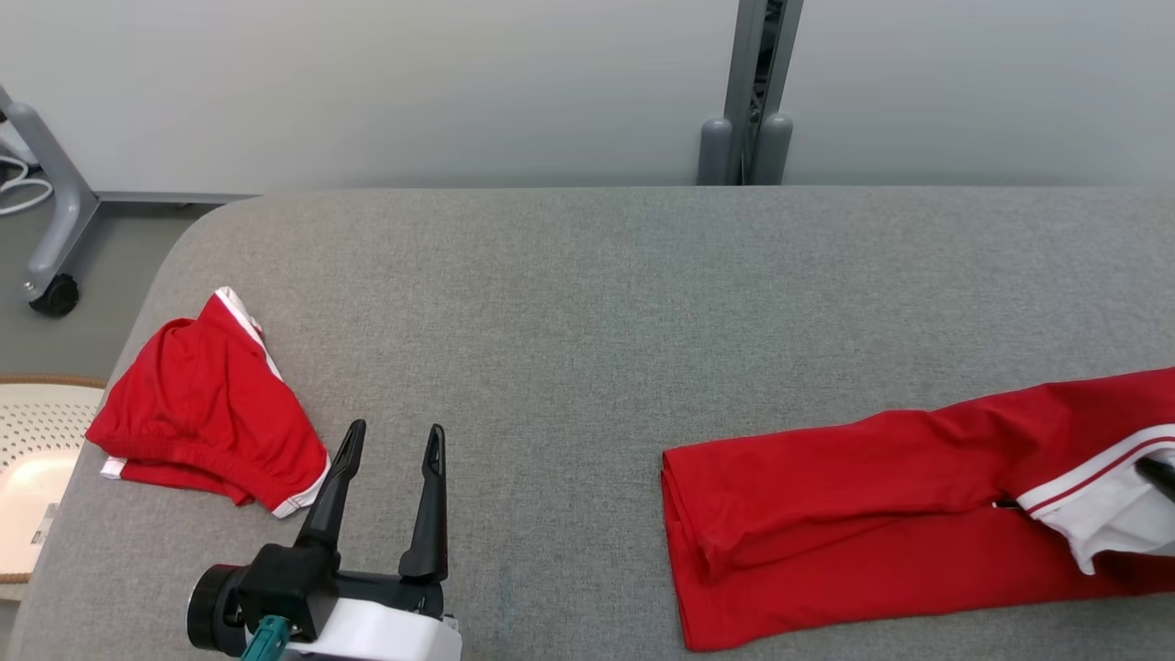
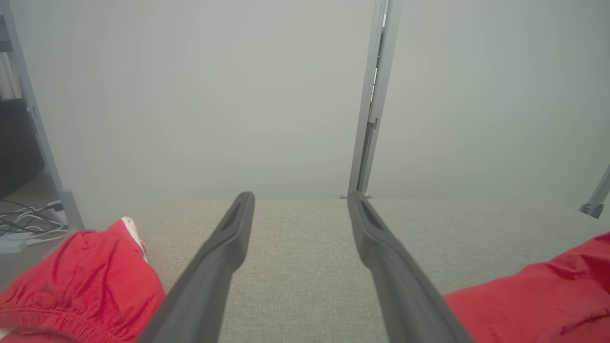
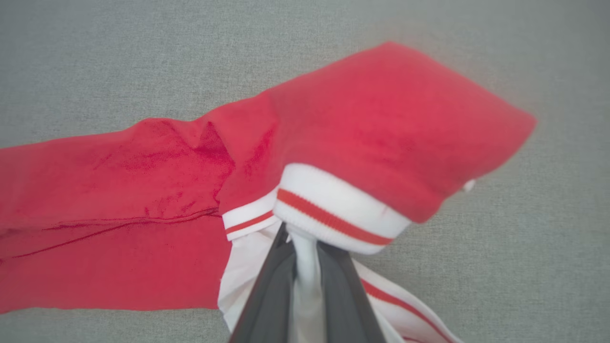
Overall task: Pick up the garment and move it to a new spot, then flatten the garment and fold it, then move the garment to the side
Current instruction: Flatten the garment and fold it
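Up close at right wrist: right claw (image 3: 305,240) pinching garment (image 3: 357,119), white cuff (image 3: 333,209).

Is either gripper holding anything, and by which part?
Right gripper: shut on the long red garment with white striped trim, pinching white fabric at its trimmed end. Left gripper: open, holding nothing.

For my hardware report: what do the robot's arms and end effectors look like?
The left end effector has two long, tapering black fingers with slotted tips on a black base; behind it sit a glossy white forearm shell and a teal connector. The right end effector shows matching dark fingers.
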Robot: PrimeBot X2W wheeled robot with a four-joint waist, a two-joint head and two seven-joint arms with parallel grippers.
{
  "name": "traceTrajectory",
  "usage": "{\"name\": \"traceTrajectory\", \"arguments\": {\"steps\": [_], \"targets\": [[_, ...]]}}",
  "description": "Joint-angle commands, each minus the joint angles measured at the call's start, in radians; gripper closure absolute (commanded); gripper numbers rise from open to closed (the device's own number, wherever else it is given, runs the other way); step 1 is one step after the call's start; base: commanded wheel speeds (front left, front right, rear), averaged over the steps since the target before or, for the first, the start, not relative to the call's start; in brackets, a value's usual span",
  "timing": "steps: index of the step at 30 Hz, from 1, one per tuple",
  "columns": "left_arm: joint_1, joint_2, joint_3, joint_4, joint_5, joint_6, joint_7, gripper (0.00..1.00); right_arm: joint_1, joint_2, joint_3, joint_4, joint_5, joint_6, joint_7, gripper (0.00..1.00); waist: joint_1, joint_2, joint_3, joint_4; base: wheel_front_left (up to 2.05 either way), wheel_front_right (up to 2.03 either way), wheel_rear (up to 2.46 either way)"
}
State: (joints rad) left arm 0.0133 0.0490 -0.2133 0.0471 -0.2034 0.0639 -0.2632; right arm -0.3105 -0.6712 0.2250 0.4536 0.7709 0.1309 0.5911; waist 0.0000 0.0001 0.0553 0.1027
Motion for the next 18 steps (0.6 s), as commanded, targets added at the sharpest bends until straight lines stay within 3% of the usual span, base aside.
{"name": "traceTrajectory", "arguments": {"steps": [1, 10, 18], "targets": [[0.005, 0.003, 0.001, 0.001, -0.006, 0.007, -0.002, 0.0, 0.012, 0.001, -0.006, -0.01, 0.007, 0.0, 0.007, 1.0, 0.0, -0.0001, -0.007, -0.005, 0.0, 0.0, 0.0], [0.019, 0.003, -0.013, 0.003, -0.027, 0.019, -0.002, 0.0, 0.098, 0.077, -0.072, -0.233, 0.0, 0.0, 0.162, 1.0, 0.0, -0.0001, -0.029, -0.009, 0.0, 0.0, 0.0], [0.019, 0.003, -0.022, 0.003, -0.041, 0.027, -0.002, 0.0, 0.179, 0.2, -0.145, -0.407, -0.033, 0.0, 0.284, 1.0, 0.0, -0.0001, -0.037, 0.016, 0.0, 0.0, 0.0]]}}
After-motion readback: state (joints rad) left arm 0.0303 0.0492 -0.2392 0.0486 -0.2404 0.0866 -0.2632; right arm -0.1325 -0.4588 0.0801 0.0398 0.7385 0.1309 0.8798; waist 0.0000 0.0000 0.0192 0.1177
